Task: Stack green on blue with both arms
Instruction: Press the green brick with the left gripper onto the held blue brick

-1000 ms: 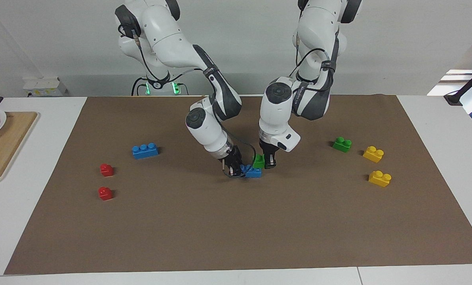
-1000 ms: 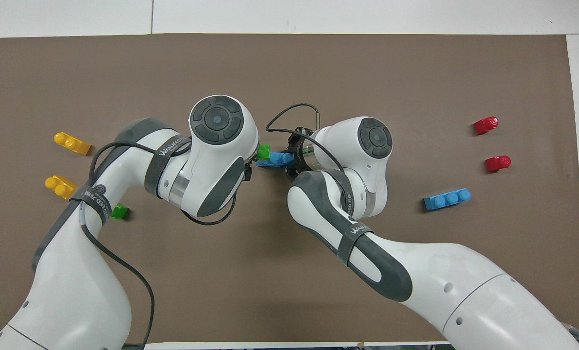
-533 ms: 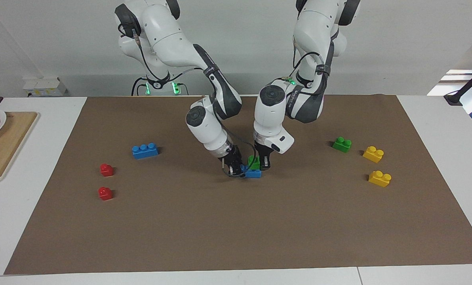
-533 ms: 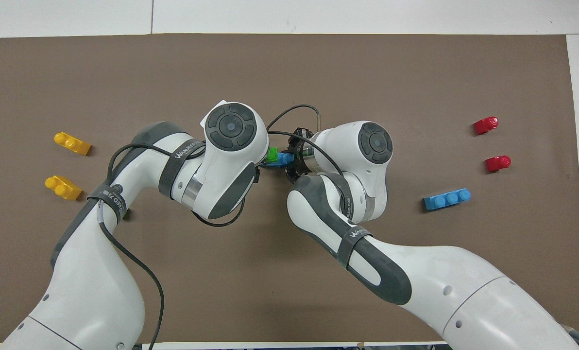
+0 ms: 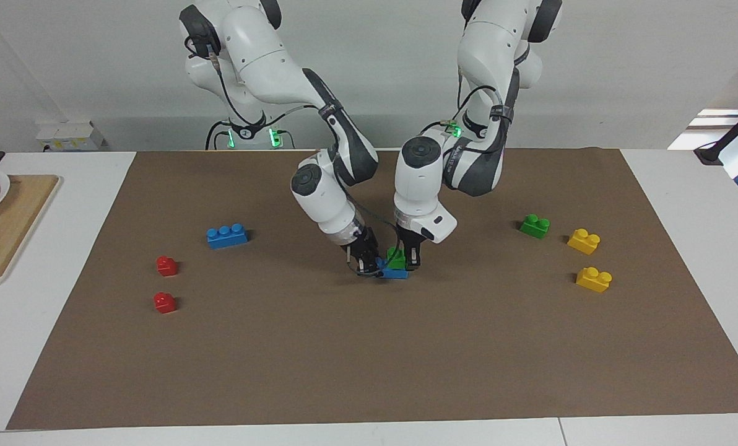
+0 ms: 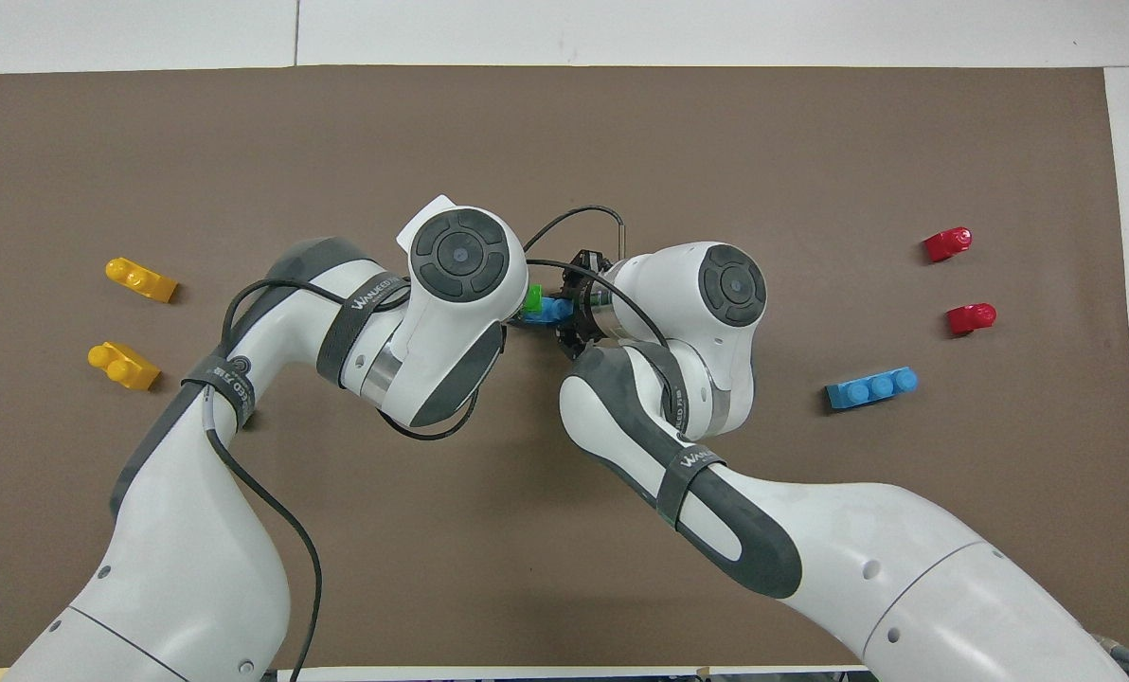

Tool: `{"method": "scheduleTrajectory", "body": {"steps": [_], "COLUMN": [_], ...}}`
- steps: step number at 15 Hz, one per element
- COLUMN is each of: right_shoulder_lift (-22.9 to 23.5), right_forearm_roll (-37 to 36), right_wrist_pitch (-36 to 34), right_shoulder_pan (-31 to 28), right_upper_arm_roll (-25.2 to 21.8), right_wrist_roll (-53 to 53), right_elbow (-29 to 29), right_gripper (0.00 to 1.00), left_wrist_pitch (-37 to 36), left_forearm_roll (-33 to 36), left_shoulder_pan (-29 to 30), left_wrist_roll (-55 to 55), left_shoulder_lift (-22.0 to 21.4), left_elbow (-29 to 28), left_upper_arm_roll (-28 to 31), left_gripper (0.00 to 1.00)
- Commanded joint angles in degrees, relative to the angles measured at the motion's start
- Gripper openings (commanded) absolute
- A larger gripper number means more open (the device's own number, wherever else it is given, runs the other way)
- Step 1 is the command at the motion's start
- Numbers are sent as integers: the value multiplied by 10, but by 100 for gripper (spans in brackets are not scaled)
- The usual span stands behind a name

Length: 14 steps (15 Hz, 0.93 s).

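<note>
Mid-worktop: left tool grips small green plastic two-stud brick atop long blue plastic brick, which right tool clamps.

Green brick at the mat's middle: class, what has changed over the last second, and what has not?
The left gripper carried the green brick sideways and down onto the blue brick, which the right gripper still holds. The other bricks stayed put.
</note>
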Motion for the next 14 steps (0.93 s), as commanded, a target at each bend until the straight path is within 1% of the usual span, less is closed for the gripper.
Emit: {"method": "scheduleTrajectory", "body": {"steps": [1,4,6,10,11,12,13,14], "right_shoulder_lift": [5,4,3,3,3,3,3,3], "right_forearm_roll": [10,10,9,10,10,9,10,10], "right_wrist_pitch": [27,30,44,44,44,44,44,44], "right_shoulder_pan": [1,2,1,1,1,1,1,1], "right_upper_arm_roll": [-3,-3,-3,-3,-3,-3,-3,-3], "right_wrist_roll": [-3,-8,-15,-15,-13,-15,-15,-13], "right_elbow": [-25,-27,-39,-39,-39,-39,-39,-39], "right_gripper": [0,0,0,0,0,0,0,0], "left_wrist_pitch": [36,41,43,59,54,49,47,45], "left_forearm_roll": [22,22,22,22,22,23,23,23], "left_shoulder_pan": [-8,-23,-23,-20,-18,-17,-15,-14], "left_wrist_roll": [-11,-18,-27,-29,-26,-25,-22,-14], "left_shoulder_lift": [5,-2,-3,-4,-3,-4,-7,-22], "left_elbow": [-34,-58,-60,-65,-62,-57,-57,-62], "left_upper_arm_roll": [8,8,8,9,9,10,10,10], "left_gripper": [0,0,0,0,5,99,100,100]}}
